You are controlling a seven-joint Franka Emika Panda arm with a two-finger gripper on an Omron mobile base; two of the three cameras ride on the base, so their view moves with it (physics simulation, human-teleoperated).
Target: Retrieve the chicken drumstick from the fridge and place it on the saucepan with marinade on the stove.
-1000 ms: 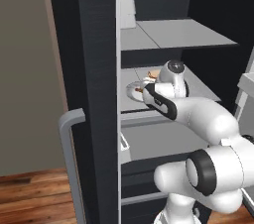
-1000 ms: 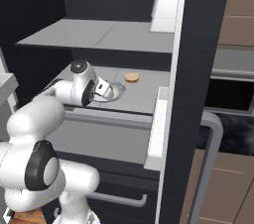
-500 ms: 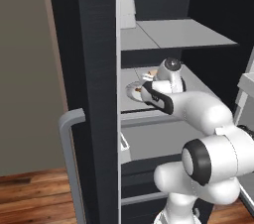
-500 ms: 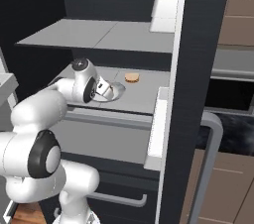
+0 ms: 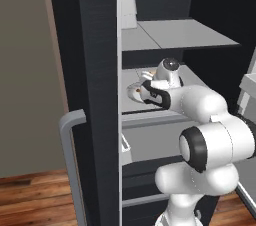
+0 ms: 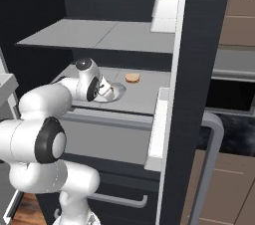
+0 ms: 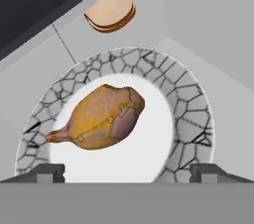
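Hovering over chicken drumstick [image 7: 101, 117] on plate [image 7: 191, 119], fingers [image 7: 47, 172] spread wide

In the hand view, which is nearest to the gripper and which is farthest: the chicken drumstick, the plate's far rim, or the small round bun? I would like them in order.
Measured from the open gripper:
1. The chicken drumstick, on the plate's white middle, just ahead of the fingertips.
2. The far rim of the plate, beyond the drumstick.
3. The small round bun, on the grey shelf past the plate.

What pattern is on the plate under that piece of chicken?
The plate is white in the middle, with a grey rim of dark crackle lines like mosaic. The hand view shows it best.
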